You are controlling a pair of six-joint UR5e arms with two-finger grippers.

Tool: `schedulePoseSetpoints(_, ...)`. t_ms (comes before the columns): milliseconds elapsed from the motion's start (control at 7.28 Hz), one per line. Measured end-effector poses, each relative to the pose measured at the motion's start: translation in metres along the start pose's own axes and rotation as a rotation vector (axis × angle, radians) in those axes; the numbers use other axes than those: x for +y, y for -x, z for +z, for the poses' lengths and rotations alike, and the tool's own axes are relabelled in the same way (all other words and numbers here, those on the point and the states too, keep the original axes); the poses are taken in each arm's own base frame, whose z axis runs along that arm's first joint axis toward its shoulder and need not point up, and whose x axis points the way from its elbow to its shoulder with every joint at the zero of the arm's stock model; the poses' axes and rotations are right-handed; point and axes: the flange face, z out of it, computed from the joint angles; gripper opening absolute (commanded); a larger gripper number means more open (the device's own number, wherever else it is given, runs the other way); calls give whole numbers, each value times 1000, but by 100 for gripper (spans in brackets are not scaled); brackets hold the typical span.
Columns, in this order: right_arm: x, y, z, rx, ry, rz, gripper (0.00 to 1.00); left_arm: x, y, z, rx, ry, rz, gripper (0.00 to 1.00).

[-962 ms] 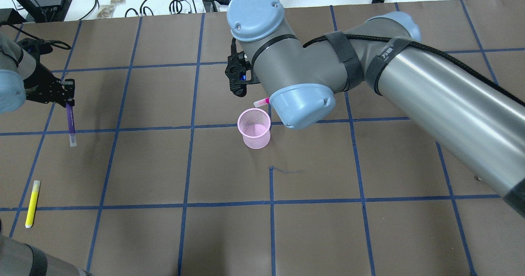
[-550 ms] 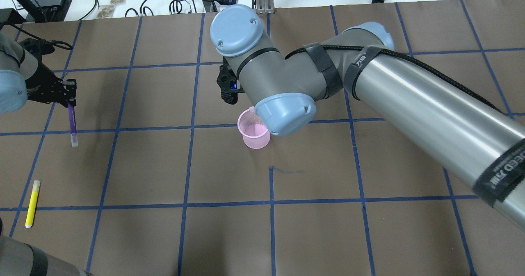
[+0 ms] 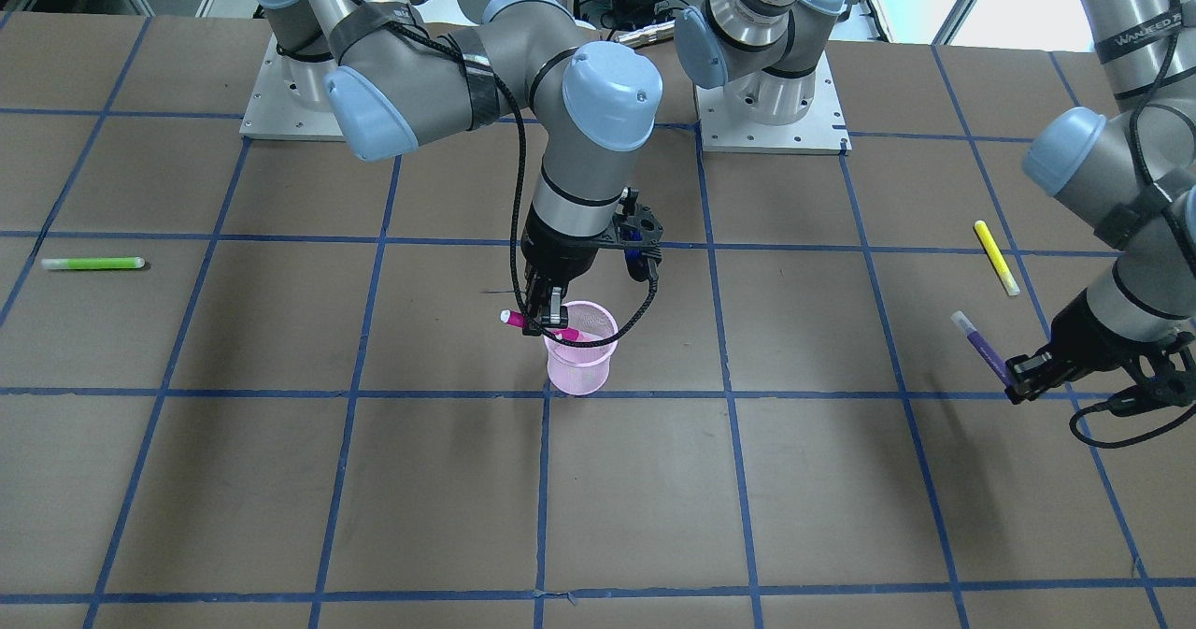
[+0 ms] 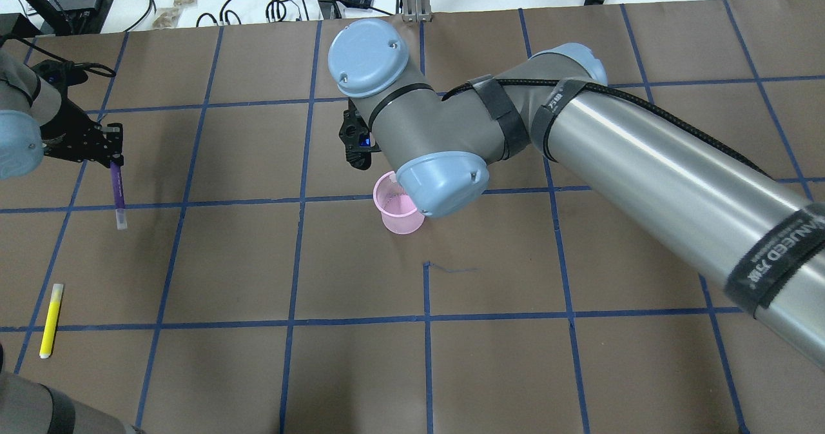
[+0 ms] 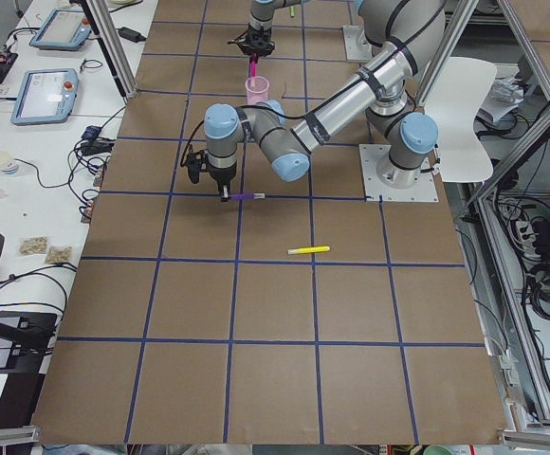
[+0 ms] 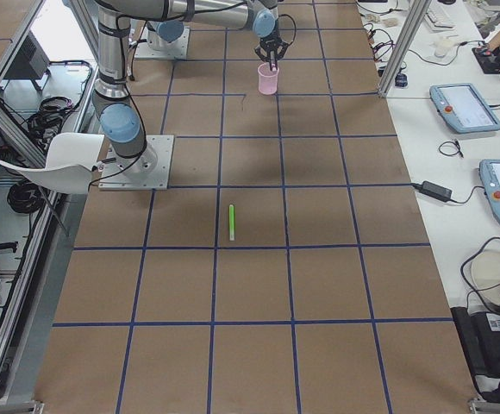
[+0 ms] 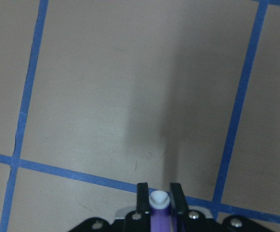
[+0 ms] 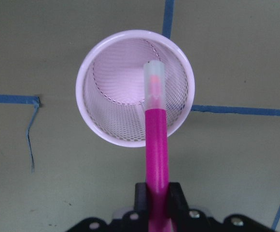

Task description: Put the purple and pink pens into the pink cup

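Two robot arms work at a brown table [image 4: 580, 369] marked with blue tape squares. A pink mesh cup [image 3: 579, 374] stands upright near the table's middle.

Both pens look like light, stiff plastic sticks with smooth round barrels. A barrel like that is likely to swivel or slip in a two-finger pinch. A hold near the middle should keep it balanced, while a hold at one end lets it droop. The cup looks thin and light, so a pen knocking its rim could tip it or push it along.

The right arm reaches from its base to the table's middle, elbow bent, wrist pointing down over the cup. The right gripper [image 3: 548, 316] is pinched on the pink pen [image 8: 157, 140] partway along the barrel. The pen slants across the cup's mouth. In the right wrist view its clear cap lines up with the opening. Whether any part is already below the rim cannot be told.

The left arm stretches low over its own side of the table, well apart from the cup. The left gripper [image 4: 113, 157] is pinched on one end of the purple pen [image 4: 118, 189]. The rest of the pen sticks out, white cap farthest from the fingers. That end hold looks less secure.

A yellow pen [image 4: 51, 318] and a green pen [image 3: 93, 263] lie flat on the table, well apart from the cup.
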Motion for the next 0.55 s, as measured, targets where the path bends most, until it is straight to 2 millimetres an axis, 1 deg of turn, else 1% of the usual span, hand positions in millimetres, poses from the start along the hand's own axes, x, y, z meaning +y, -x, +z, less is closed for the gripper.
schedulePoseSetpoints(137, -4, 1, 3, -1, 0, -7, 28, 0, 0, 0, 1, 0, 0, 0)
schedulePoseSetpoints(275, -7, 1, 5, -1, -1, -11, 32, 0, 0, 0, 1, 0, 0, 0)
schedulePoseSetpoints(412, -9, 0, 8, 0, -1, -14, 63, 0, 0, -1, 1, -1, 0, 0)
schedulePoseSetpoints(550, -12, 0, 11, -1, -1, -16, 100, 0, 0, -1, 1, -2, 0, 0)
